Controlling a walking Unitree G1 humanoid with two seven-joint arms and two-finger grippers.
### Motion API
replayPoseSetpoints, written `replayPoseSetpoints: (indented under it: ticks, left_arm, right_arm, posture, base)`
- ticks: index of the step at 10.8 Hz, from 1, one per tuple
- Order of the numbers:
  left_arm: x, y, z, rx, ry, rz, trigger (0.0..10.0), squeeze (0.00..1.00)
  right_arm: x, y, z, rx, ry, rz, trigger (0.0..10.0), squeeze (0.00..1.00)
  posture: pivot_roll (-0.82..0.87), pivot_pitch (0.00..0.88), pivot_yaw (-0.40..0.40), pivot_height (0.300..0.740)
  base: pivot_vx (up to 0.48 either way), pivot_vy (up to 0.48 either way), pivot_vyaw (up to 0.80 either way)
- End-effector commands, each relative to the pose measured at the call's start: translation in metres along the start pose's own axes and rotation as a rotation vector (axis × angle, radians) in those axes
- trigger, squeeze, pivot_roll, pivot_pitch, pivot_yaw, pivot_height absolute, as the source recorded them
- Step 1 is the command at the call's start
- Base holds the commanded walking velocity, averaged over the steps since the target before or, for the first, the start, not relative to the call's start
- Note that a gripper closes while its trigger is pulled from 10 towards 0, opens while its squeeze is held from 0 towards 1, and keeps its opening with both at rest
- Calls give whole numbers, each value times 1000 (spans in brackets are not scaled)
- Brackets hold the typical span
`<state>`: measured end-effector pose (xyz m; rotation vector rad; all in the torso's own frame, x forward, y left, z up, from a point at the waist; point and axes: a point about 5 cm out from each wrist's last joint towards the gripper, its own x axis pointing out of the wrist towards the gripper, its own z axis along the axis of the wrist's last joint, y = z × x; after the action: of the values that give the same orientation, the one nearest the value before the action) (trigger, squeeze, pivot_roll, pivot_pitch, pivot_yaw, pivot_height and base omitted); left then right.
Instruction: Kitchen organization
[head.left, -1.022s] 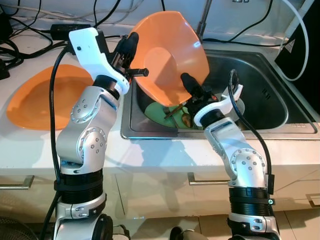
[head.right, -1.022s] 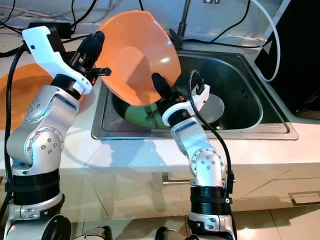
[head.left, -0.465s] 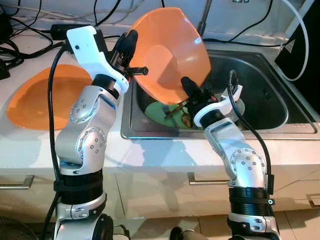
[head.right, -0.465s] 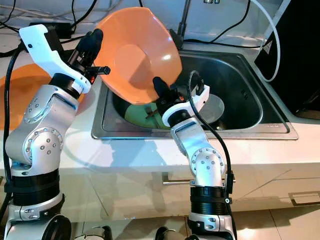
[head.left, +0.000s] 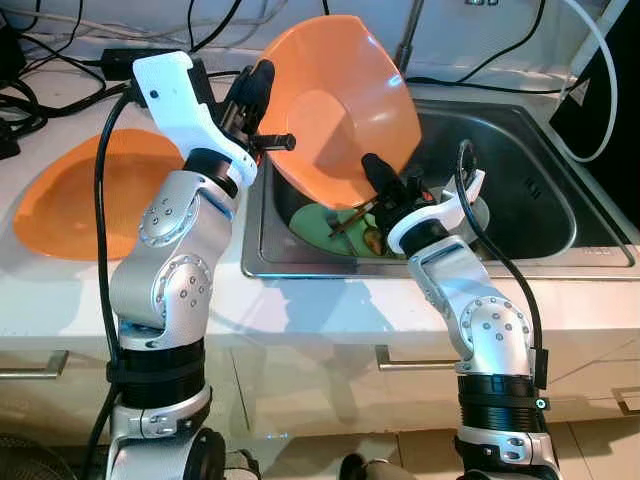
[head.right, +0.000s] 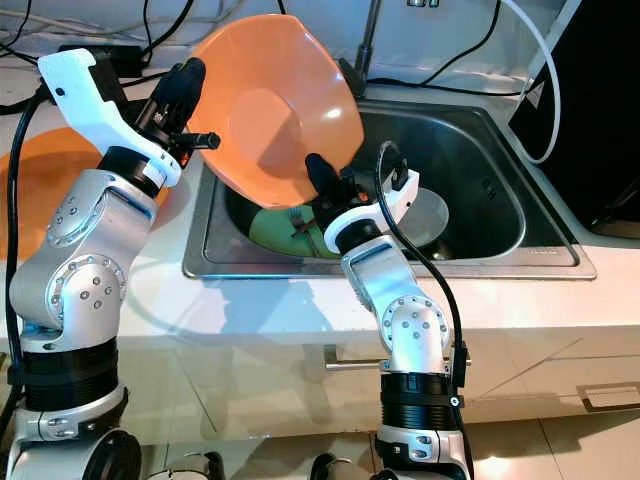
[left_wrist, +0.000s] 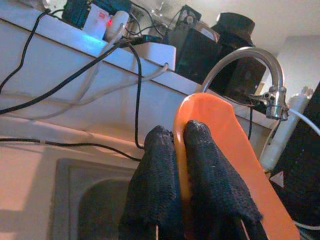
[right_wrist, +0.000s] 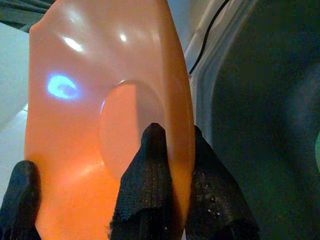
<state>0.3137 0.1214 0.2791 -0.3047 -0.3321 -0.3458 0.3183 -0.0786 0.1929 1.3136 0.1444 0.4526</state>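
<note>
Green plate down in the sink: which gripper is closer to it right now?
Right. The right gripper grips the orange bowl's lower rim, just above the green plate. The left gripper clamps the bowl's upper left rim, higher up by the sink's left edge.

A plain bright orange bowl (head.left: 340, 105) is pinched by the black-fingered left claw (head.left: 258, 92) and right claw (head.left: 378, 178), both on silver arms with white wrist housings. Below it sits a stainless steel grey sink (head.left: 520, 190) holding a green plate (head.left: 322, 222), set in a white tabletop (head.left: 330, 305). A second orange dish (head.left: 75, 195) lies there, with black cables (head.left: 30, 105) behind.
</note>
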Motion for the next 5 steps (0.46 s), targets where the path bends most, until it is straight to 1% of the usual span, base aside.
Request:
replayPoseSetpoints:
  ticks: [1, 2, 5]
  left_arm:
    - [2, -16, -5, 37, 42, -91, 10000, 604]
    - [1, -17, -8, 17, 48, -92, 10000, 1000]
    - [1, -17, -7, 22, 47, -97, 10000, 1000]
  right_arm:
    - [5, 9, -17, 66, 15, 38, 0, 0]
    - [4, 8, -16, 69, 9, 31, 0, 0]
    - [5, 7, -11, 62, -30, 24, 0, 0]
  posture:
    - [72, 80, -83, 740]
    - [72, 82, -82, 740]
    - [73, 83, -79, 740]
  base:
    - [0, 0, 0]
    - [0, 0, 0]
    - [0, 0, 0]
